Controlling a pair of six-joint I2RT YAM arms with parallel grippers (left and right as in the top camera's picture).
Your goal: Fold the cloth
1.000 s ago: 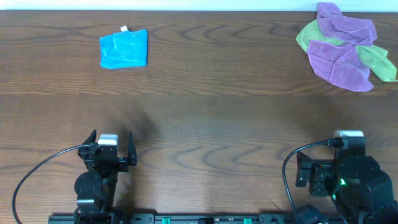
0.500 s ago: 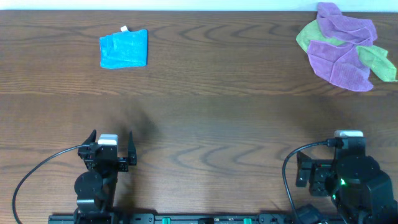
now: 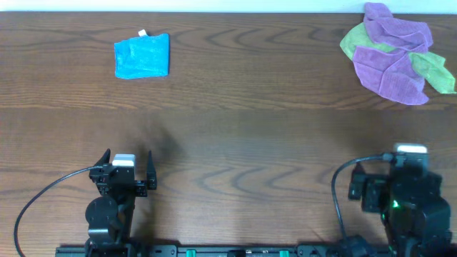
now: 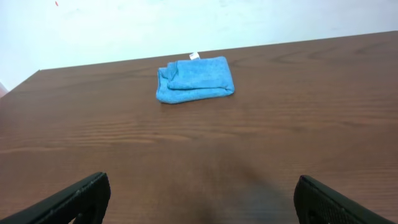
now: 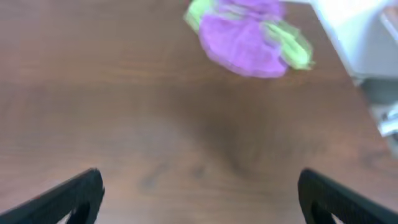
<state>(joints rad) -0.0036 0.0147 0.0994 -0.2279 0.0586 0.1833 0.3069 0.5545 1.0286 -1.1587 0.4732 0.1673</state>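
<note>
The bright sky-blue terry cloth (image 3: 142,56) is lying folded into a thick rectangle at the far left of the dark wooden table (image 3: 235,121), its small white tag (image 3: 143,33) showing at the far edge. The left gripper (image 3: 128,157) is hovering at the near left with its fingers spread wide, gripping nothing, well apart from the cloth straight ahead of it. The right gripper (image 5: 202,199) is hanging at the near right, equally spread and empty, facing a heap of purple and lime-green cloths (image 3: 396,53) in the far right corner.
</note>
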